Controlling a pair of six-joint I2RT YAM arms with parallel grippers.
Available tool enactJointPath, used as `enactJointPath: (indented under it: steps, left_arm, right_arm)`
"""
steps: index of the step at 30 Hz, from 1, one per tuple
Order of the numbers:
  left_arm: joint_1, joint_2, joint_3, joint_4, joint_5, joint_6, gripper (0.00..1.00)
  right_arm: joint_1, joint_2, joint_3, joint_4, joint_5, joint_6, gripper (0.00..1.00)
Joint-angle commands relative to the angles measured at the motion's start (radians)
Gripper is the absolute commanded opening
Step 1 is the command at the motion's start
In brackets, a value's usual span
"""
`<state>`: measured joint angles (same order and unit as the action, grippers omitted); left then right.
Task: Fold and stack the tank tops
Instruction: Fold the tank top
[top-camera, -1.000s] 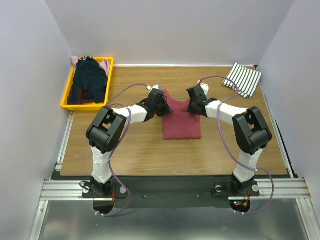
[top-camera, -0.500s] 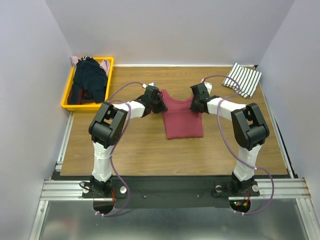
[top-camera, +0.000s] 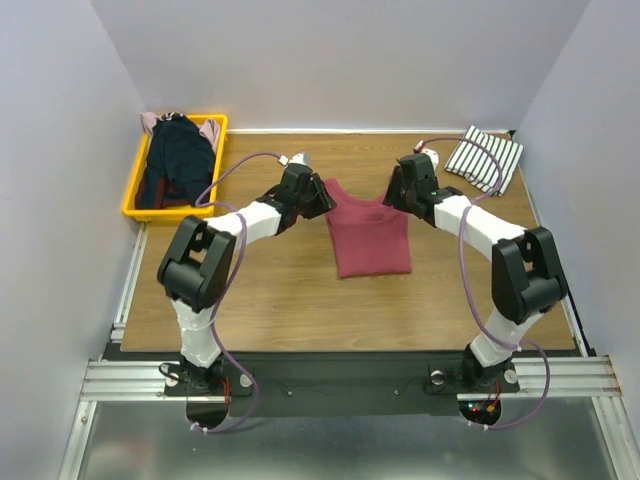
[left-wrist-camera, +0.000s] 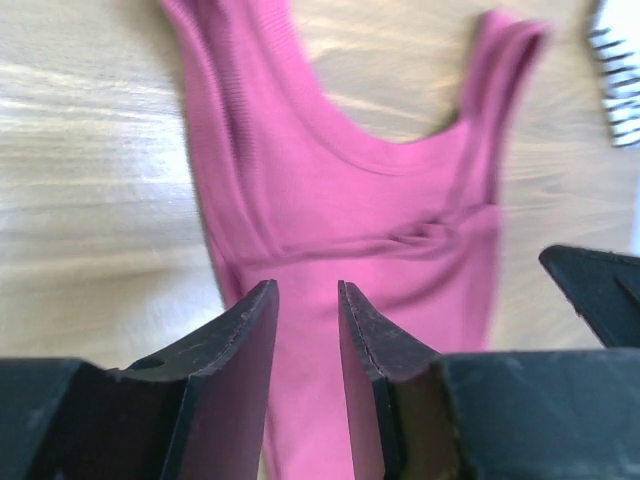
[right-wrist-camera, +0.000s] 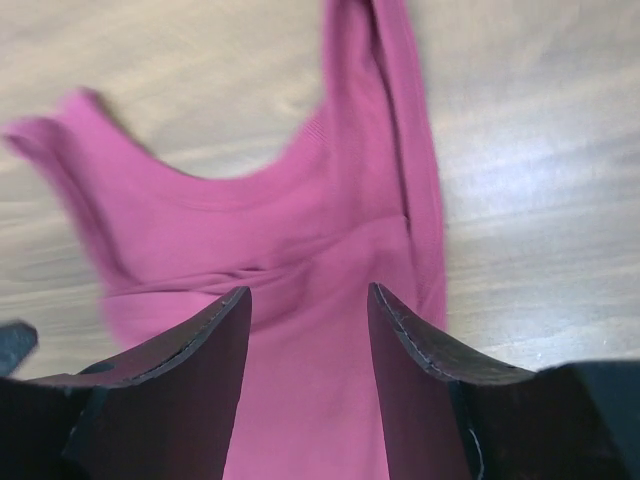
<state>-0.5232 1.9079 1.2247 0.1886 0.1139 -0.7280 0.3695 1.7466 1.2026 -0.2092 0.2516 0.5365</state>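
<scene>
Both jaws released and lifted — red tank top (top-camera: 370, 238) lies flat beneath them.

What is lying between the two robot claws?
The dark red tank top, its neck and straps spread between the left gripper and right gripper; the top camera shows it.

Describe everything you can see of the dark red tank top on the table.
The dark red tank top is soft cloth with a scooped neck and two straps. It lies flat on the wooden table, straps toward the far edge, wrinkled across the chest. The left gripper and right gripper hover open above it.
</scene>
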Motion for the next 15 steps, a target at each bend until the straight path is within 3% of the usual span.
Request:
enactJointPath:
  steps: [1, 8, 15]
  left_arm:
    - [-0.064, -0.148, -0.089, 0.04, -0.039, -0.017, 0.39]
    - [-0.24, -0.144, -0.146, 0.115, -0.043, -0.108, 0.28]
    - [-0.325, -0.04, -0.136, 0.153, -0.052, -0.16, 0.23]
  right_arm:
    - [0.026, -0.055, 0.014, 0.031, -0.049, -0.053, 0.55]
    - [0.063, 0.062, 0.063, 0.031, -0.123, -0.112, 0.55]
    - [0.077, 0.166, 0.107, 0.033, -0.127, -0.139, 0.55]
